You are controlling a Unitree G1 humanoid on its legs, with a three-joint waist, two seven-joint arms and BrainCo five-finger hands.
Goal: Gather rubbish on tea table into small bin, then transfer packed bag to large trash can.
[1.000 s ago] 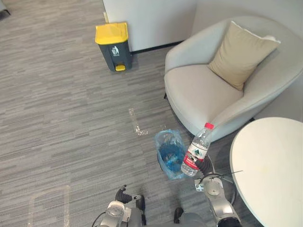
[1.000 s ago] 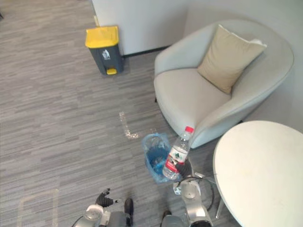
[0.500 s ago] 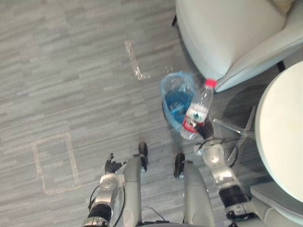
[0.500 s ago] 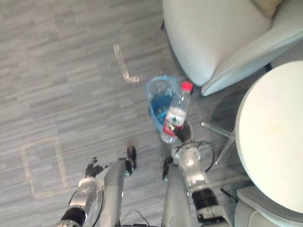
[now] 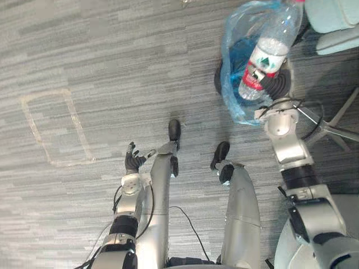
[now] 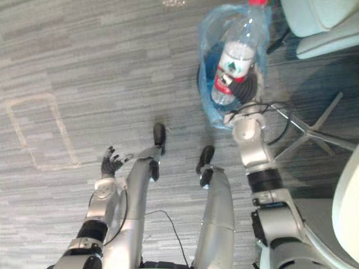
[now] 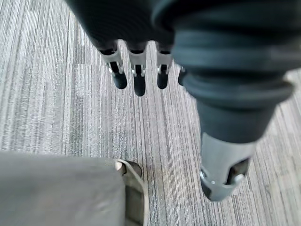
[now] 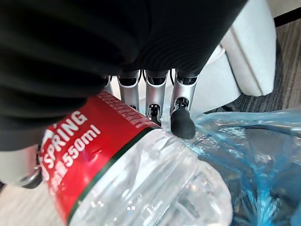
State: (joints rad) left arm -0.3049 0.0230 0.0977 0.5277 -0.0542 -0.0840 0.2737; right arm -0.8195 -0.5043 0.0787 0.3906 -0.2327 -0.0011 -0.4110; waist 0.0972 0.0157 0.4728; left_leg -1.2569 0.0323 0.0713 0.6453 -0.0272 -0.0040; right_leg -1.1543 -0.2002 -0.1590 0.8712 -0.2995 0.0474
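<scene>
In the left eye view, the right hand [image 5: 276, 86] is closed round the lower body of a clear plastic water bottle with a red-and-white label [image 5: 266, 51], in the upper right of the frame. The bottle leans over the mouth of the small dark bin lined with a blue plastic bag [image 5: 231, 78]. I judge it is held there so that letting go would drop it into the liner. The bin stands on the grey striped carpet [image 5: 101, 50], close to a pale upholstered armchair [image 5: 336, 17] at the top right corner. The left hand [image 5: 133, 162] hangs low at centre left, fingers spread and empty, out of the way.

The right eye view shows the same arrangement. The bottle's red cap [image 6: 257, 2] reaches the top edge — whether its base is already below the bag's rim I cannot tell.

In the left wrist view, straight fingers [image 7: 139, 80] point at bare carpet and hold nothing.

In the right wrist view, the right hand's fingers [image 8: 155, 101] curl against the red label. The crumpled blue bag lies just beyond them at lower right — close enough, I judge, that release is the step in hand.
</scene>
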